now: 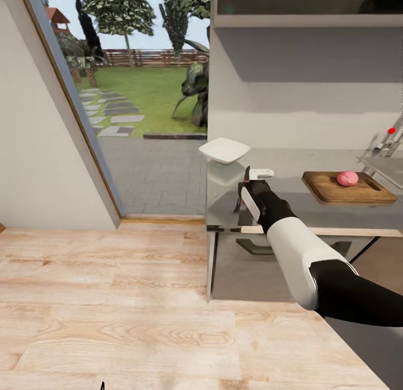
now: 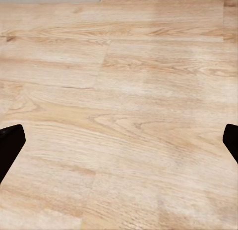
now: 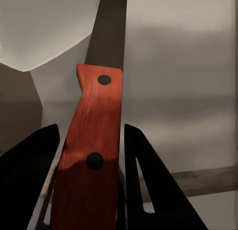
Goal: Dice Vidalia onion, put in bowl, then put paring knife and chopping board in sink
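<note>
A: From the head view, what's the room like?

B: A kitchen corner with pale wooden floor (image 1: pixel 140 300), a white wall at left, and a tall glass opening onto a garden with lawn, stepping stones and a fence. The glossy grey countertop (image 1: pixel 291 182) is the surface here, with grey cabinets below and a shelf above.

A: And on that surface?

B: The white bowl (image 1: pixel 224 150) sits at its far-left corner. The chopping board (image 1: pixel 347 189) lies well to the right with the Vidalia onion (image 1: pixel 347 178) on it. The sink (image 1: pixel 386 168) begins just beyond the board, its tap's red knob visible. The right gripper (image 1: pixel 250 189) hangs over the surface between bowl and board, holding the paring knife (image 1: pixel 246 176) with the blade pointing up.

A: The left wrist view?

B: Floor planks, with the left gripper (image 2: pixel 119 141) and its fingers (image 2: pixel 10 143) spread wide apart, holding nothing.

A: The right wrist view?

B: The fingers are clamped on the knife's red handle, the dark blade running toward the bowl's pale rim above the grey surface.
</note>
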Controlling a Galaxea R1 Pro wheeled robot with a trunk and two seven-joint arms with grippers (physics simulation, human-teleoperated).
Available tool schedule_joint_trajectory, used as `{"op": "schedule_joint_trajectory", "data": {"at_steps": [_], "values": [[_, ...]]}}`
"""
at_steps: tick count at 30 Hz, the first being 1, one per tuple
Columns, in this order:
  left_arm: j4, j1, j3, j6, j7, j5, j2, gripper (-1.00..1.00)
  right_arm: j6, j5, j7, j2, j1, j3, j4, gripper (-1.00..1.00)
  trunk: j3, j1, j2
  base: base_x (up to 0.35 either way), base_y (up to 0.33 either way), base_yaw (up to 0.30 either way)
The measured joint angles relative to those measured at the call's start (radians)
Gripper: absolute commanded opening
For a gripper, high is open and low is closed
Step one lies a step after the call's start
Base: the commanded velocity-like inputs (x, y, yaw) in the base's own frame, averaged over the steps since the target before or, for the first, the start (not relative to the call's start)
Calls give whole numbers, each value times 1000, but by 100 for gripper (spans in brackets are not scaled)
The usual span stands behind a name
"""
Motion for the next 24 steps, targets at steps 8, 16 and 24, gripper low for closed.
{"op": "schedule_joint_trajectory", "data": {"at_steps": [8, 16, 24], "values": [[0, 0, 0, 0, 0, 0, 0, 100, 0, -1, 0, 0, 0, 0, 0, -100, 13, 0, 0, -7, -2, 0], [0, 0, 0, 0, 0, 0, 0, 100, 0, 0, 0, 0, 0, 0, 0, -100, 25, 0, 0, -159, -82, 0], [0, 0, 0, 0, 0, 0, 0, 100, 0, -1, 0, 1, 0, 1, 0, -100, 38, 0, 0, -169, -79, 0]]}}
